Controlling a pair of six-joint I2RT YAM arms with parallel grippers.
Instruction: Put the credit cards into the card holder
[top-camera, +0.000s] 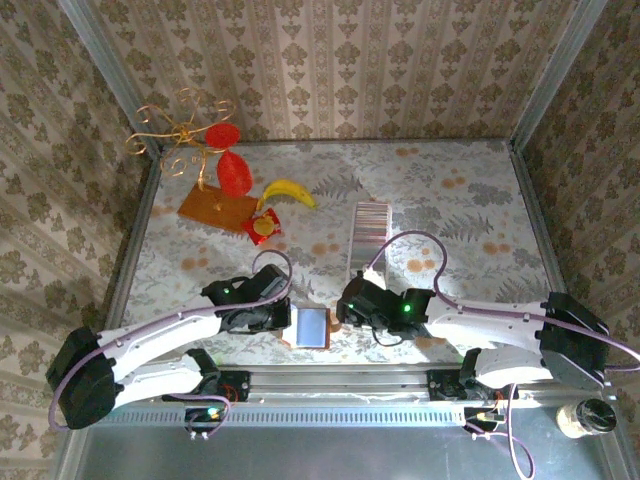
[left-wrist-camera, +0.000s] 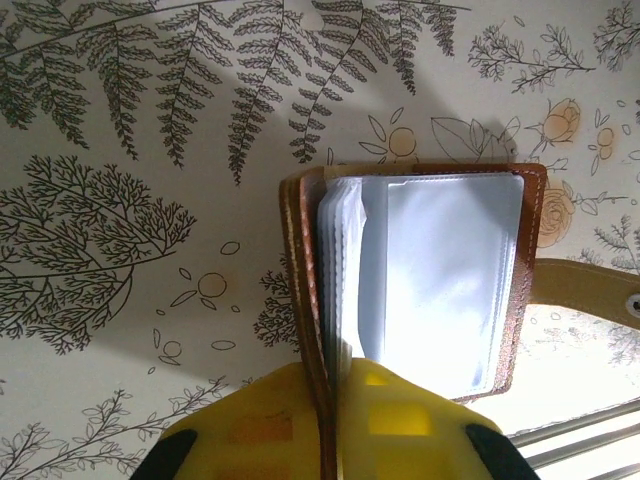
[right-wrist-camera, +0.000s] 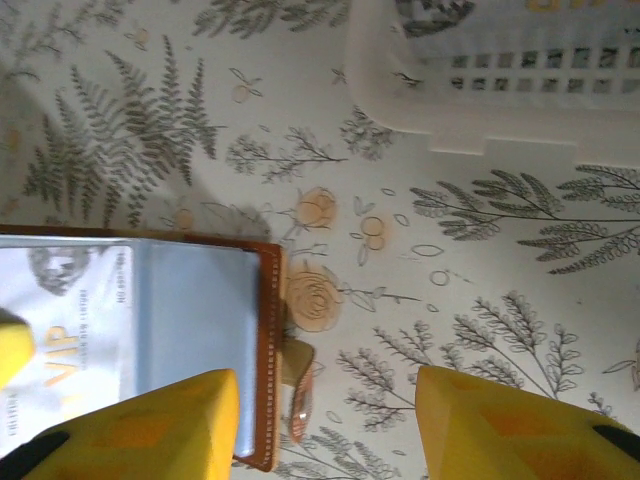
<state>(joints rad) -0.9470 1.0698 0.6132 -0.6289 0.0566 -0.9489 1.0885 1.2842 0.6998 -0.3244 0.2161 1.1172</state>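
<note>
Leather card holder lies open, its edge pinched by left gripper.

The card holder, brown leather with pale blue-grey sleeves, is laid open near the front edge of the surface. The credit cards, pale silver-grey, are overlapped in a long striped strip farther back.

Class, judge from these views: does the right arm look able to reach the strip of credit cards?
Probably yes. The right gripper is open and empty, and the credit cards lie just beyond it with bare table between. The left gripper, shut on the card holder, sits off to one side.
</note>
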